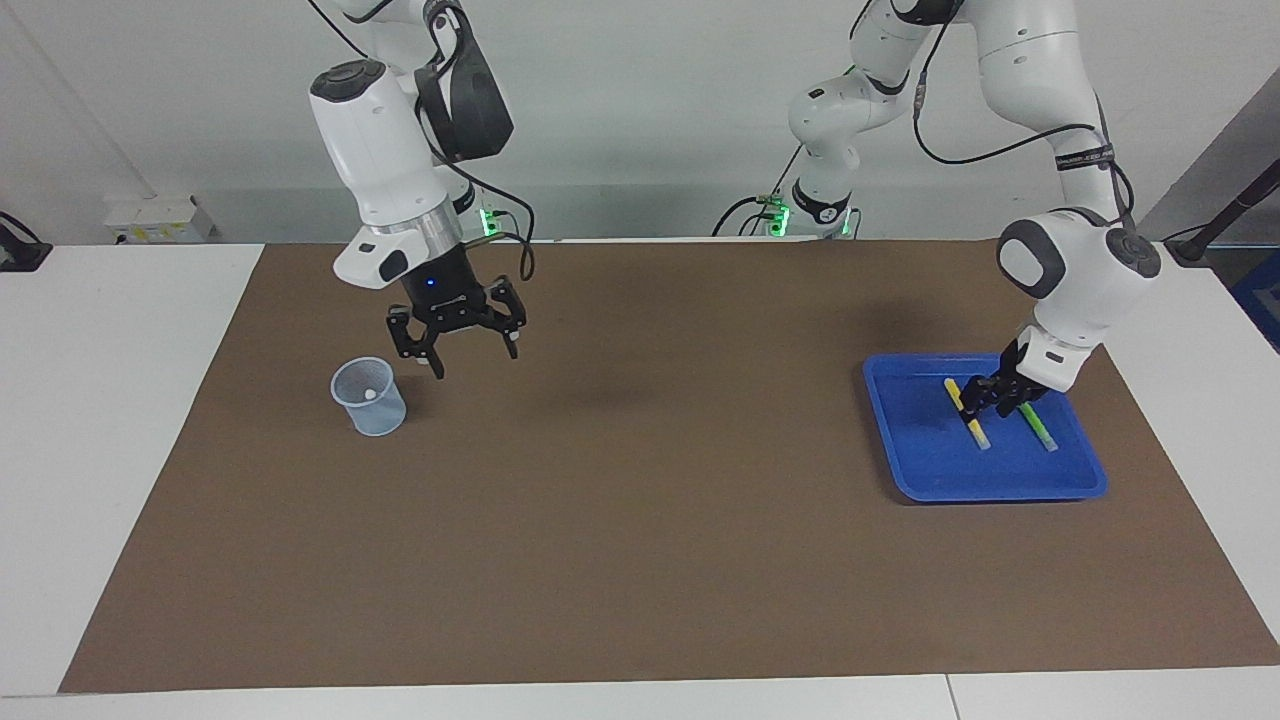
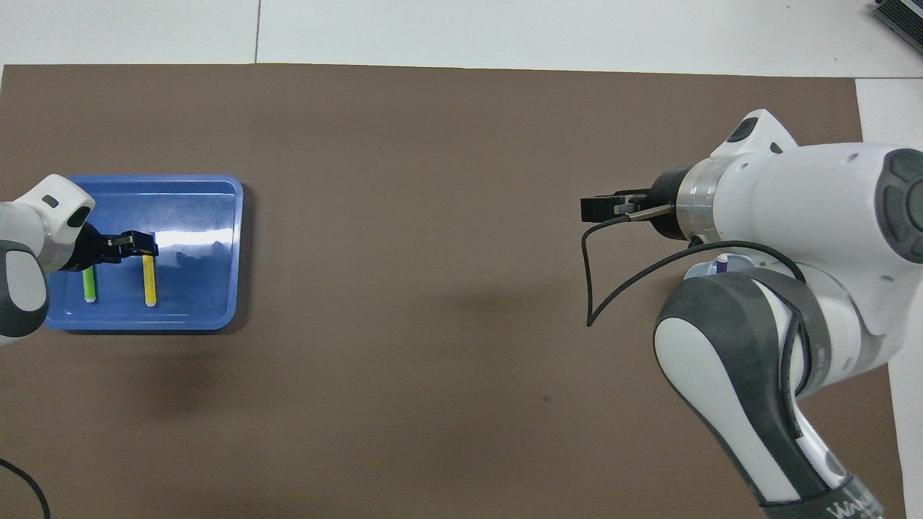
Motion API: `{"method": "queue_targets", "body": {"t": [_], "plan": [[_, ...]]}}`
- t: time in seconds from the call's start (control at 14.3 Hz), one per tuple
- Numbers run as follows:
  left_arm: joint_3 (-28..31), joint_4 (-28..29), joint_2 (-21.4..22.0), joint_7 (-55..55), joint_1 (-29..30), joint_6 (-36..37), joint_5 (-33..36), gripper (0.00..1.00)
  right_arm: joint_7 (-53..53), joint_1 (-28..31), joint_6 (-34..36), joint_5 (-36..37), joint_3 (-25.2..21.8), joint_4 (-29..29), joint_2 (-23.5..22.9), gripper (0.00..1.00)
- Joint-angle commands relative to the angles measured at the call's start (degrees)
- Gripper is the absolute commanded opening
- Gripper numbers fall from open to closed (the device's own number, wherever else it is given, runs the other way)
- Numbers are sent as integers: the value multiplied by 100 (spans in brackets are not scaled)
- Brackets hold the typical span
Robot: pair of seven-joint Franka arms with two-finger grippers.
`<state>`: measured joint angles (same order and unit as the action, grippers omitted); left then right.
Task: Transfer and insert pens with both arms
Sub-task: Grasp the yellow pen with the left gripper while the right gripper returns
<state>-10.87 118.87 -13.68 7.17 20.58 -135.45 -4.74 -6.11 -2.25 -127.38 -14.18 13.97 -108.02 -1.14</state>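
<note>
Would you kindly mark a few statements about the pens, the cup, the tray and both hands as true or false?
1. The purple pen stands in the clear cup. True.
2. The right hand holds a pen. False: it is open and empty, over the brown mat beside the cup.
3. The green pen lies in the blue tray. True.
4. The left hand hangs over the cup. False: it is low in the tray, at the yellow pen.

place: robotics lab | evidence: two robot arms [image 1: 390, 150], paper-covered table [image 1: 640, 560]
</note>
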Motion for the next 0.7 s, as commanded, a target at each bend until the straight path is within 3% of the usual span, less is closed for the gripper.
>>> {"method": "queue_targets", "body": {"t": [0.0, 0.35, 0.63], "plan": [[-38, 49, -91, -14, 51, -140, 104, 73, -662, -47, 29, -1039, 45, 70, -1, 100], [-38, 207, -179, -40, 60, -158, 104, 69, -2118, -538, -58, -1726, 36, 62, 26, 100], [-12, 277, -205, -75, 60, -158, 104, 55, -3079, -908, -726, -1772, 45, 35, -1, 100]]}}
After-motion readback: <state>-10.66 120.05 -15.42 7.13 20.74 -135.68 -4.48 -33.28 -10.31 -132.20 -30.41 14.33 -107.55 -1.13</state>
